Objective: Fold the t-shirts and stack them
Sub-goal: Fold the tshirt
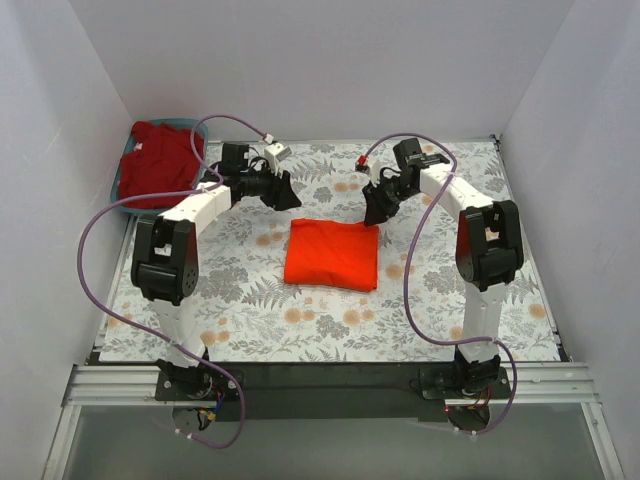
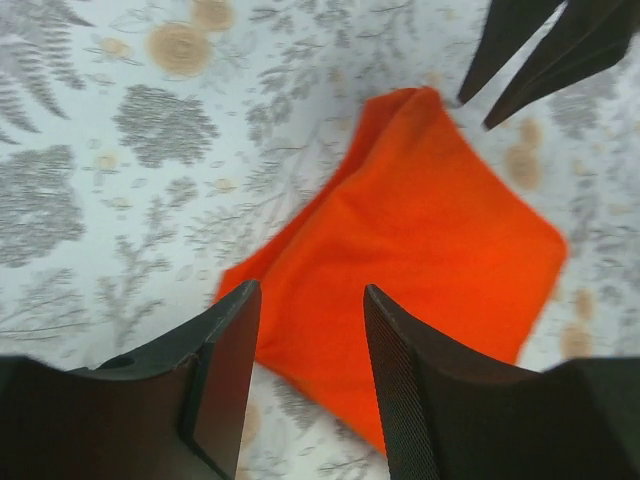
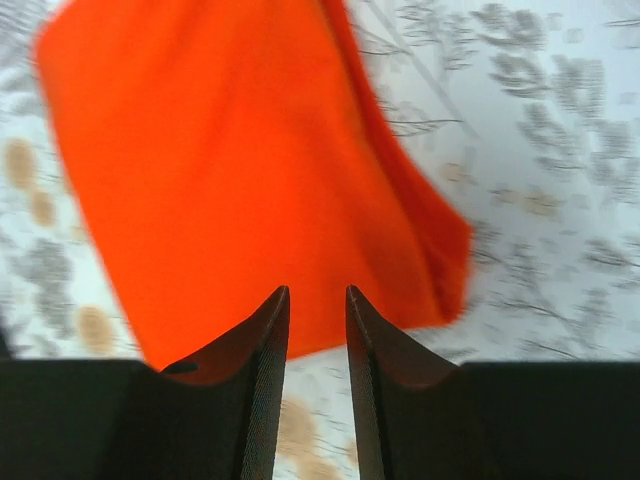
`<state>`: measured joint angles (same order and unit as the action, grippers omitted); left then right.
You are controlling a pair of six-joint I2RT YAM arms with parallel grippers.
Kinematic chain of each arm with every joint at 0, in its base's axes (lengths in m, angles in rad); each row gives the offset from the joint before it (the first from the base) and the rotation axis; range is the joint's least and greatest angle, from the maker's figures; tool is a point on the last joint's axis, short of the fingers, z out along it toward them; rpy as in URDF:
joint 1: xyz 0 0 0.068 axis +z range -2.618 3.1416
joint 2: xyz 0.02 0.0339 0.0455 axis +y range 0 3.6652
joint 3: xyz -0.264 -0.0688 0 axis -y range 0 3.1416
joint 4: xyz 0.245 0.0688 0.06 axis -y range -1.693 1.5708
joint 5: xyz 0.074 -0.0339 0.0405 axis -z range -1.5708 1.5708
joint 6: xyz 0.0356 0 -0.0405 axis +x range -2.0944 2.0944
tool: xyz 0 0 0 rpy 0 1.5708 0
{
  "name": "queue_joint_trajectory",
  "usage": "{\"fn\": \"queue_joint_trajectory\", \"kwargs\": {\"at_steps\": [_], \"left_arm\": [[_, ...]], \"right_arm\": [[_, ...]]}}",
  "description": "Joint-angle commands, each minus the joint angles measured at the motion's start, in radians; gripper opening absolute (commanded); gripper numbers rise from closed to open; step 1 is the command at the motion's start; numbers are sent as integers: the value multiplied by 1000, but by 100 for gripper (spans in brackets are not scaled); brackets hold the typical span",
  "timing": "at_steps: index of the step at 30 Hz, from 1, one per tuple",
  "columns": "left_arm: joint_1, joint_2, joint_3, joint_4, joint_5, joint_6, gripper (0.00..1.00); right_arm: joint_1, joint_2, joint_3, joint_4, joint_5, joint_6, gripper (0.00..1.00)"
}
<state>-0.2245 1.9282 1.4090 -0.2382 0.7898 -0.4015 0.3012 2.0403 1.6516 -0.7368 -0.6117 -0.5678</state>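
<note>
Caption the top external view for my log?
Left gripper and right gripper hover near folded orange-red cloth t-shirt; crumpled crimson cloth t-shirt in blue plastic bin.

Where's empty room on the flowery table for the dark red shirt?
The table is bare between the orange t-shirt and the arm bases, and along the far edge. Crowded where the left gripper and right gripper hang by that shirt, and at the blue bin.

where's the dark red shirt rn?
Top view: the dark red shirt is in the far left corner, bunched in the blue bin behind the left arm, apart from the folded orange shirt mid-table.
</note>
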Motion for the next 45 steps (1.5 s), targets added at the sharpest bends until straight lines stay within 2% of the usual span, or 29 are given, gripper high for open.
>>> {"fn": "queue_joint_trajectory", "kwargs": {"at_steps": [1, 2, 4, 7, 12, 16, 19, 20, 21, 23, 25, 28, 30, 33, 34, 37, 41, 45], "left_arm": [[-15, -22, -25, -26, 216, -258, 44], [-19, 4, -34, 14, 229, -346, 43], [-22, 37, -60, 89, 250, -423, 41], [-22, 124, -26, 108, 243, -522, 40], [-18, 256, 16, 158, 154, -565, 40], [10, 346, 129, 134, 134, -609, 40], [39, 312, 185, 105, 189, -605, 43], [45, 283, 180, 97, 210, -593, 43], [45, 249, 133, 96, 263, -588, 44], [37, 122, 55, 99, 308, -603, 47], [16, 39, -83, 114, 360, -623, 47], [-19, -87, -245, 157, 361, -683, 48], [-59, -126, -297, 177, 353, -749, 48], [-105, -115, -384, 232, 341, -821, 49], [-119, -106, -415, 302, 330, -868, 49], [-119, -43, -429, 353, 289, -907, 49], [-70, 80, -394, 338, 247, -902, 50], [8, 150, -432, 316, 249, -959, 50]], "right_arm": [[7, -29, -33, -29, -276, 227, 36], [7, 6, -30, -26, -313, 244, 36], [7, 44, -13, 2, -324, 273, 34], [6, 112, 19, 33, -301, 301, 34], [-17, 228, 77, 56, -197, 290, 33], [-57, 313, 172, 53, -132, 289, 34], [-76, 275, 192, 48, -155, 301, 39], [-77, 218, 180, 47, -170, 302, 41], [-77, 184, 151, 48, -212, 307, 44], [-77, 79, 104, 51, -273, 344, 57], [-63, -6, 18, 57, -344, 396, 58], [-21, -74, -147, 114, -421, 462, 58], [19, -112, -232, 167, -477, 557, 58], [73, -109, -338, 243, -507, 629, 57], [82, -97, -373, 267, -499, 631, 57], [88, -36, -398, 287, -461, 626, 57], [17, 69, -403, 283, -441, 600, 56], [-40, 92, -458, 249, -445, 569, 55]]}}
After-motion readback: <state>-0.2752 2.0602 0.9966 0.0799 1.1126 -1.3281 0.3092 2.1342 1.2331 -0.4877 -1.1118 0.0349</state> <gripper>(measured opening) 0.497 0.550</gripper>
